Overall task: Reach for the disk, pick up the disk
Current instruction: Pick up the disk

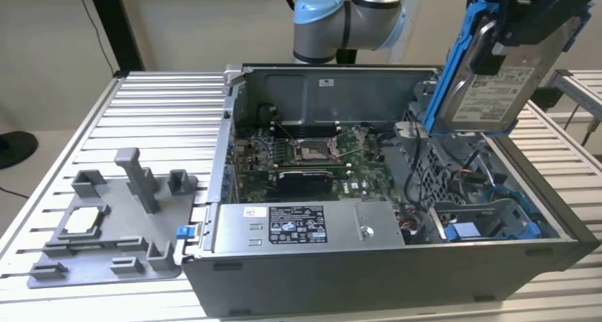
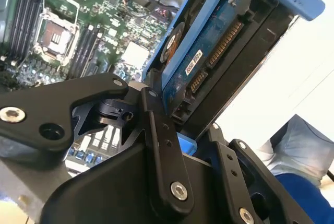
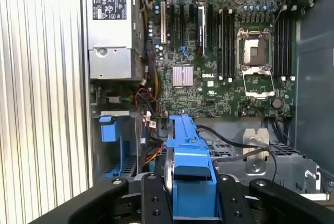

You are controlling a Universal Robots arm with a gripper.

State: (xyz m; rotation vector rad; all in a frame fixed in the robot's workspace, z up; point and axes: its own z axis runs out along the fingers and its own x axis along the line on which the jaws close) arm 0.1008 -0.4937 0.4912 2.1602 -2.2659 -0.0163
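Gripping the disk (image 1: 487, 82) by its upper end, with the gripper (image 1: 531, 22) clenched on it high above the open computer case (image 1: 376, 265), at the exterior view's right. Hanging near upright, label facing the camera in the exterior view, blue bracket (image 1: 458, 61) running down its edge, lower end just over the case's far corner and apparently clear of the case. Showing, in the second wrist view, black fingers (image 2: 156, 145) pressing on either side of the disk (image 2: 209, 62), circuit side and connector exposed. Looking, in the first wrist view, straight down along the bracket (image 3: 189, 156) to the motherboard (image 3: 224, 46) and the empty blue bay (image 3: 112, 145) below.

Judging the risks: holding a smooth, fairly heavy metal slab by one end only, so slipping or swinging between the fingers under a quick move seems possible. Dropping from here would likely mean landing on the motherboard, the cables (image 1: 414, 174) or the case wall. Possibly squeezing partly on the plastic bracket rather than the metal body, which could flex or pop loose. Also risking a snag on the case edge if carried low across it.
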